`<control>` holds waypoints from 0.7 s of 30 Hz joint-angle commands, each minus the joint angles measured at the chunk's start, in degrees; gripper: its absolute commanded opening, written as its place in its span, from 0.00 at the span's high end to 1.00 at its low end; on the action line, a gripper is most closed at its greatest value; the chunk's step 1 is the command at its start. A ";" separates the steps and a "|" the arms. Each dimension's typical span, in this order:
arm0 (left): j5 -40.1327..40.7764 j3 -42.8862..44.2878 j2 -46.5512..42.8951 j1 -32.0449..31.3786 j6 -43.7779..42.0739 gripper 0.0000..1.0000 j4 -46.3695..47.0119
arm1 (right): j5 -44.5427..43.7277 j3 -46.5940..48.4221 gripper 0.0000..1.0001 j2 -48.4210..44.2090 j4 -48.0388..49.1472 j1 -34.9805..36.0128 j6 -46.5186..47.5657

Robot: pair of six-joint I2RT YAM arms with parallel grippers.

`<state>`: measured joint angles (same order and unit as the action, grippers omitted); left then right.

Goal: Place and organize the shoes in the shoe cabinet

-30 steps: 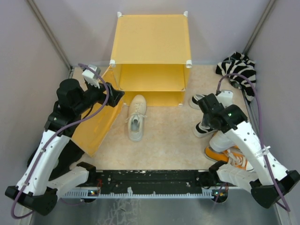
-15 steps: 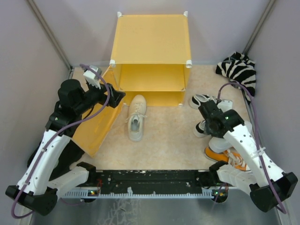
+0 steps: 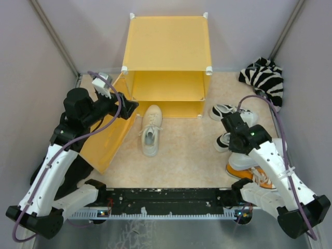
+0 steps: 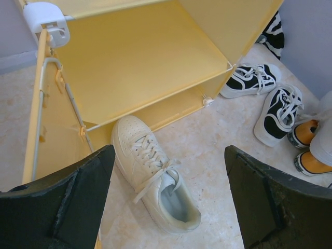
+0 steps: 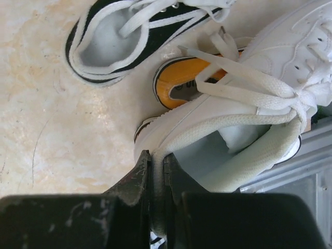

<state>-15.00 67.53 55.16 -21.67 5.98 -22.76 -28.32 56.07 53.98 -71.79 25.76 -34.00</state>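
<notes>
1. Right side of the table, against an orange sneaker: the right gripper is pinched tight on the heel collar of one off-white sneaker.
2. Second off-white sneaker lies just in front of the shoe cabinet, toe toward the lower shelf. Door is swung open.
3. Left gripper hangs above it, jaws wide, holding nothing.
4. Handling guess: light shoe, stiff sole, soft padded collar. From a rim pinch it'll likely swing toe-down. Heel grip looks right; carry it slowly.

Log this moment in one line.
right claw: shut on off-white shoe heel rim | left claw: open, by cabinet door | second off-white shoe: lying before shoe cabinet
</notes>
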 commanded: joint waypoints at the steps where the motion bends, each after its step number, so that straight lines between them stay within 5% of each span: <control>1: 0.43 1.15 -1.44 -0.18 0.08 0.08 0.34 | 5.70 8.69 1.00 1.29 3.28 -0.06 6.36; 7: 0.99 2.01 -1.70 -0.20 0.11 0.08 -0.61 | 7.84 18.05 1.00 6.03 2.90 13.49 5.25; 11: 1.44 1.95 -1.94 -0.25 0.27 0.08 -0.61 | 7.87 16.92 1.00 8.61 12.05 24.11 5.94; 21: 1.69 3.46 -2.12 -0.21 0.36 0.08 -1.23 | 20.74 10.20 1.00 15.71 37.52 26.45 17.43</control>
<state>-13.93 68.77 54.06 -21.67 6.17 -23.97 -13.52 65.95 67.40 -50.68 51.20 -23.42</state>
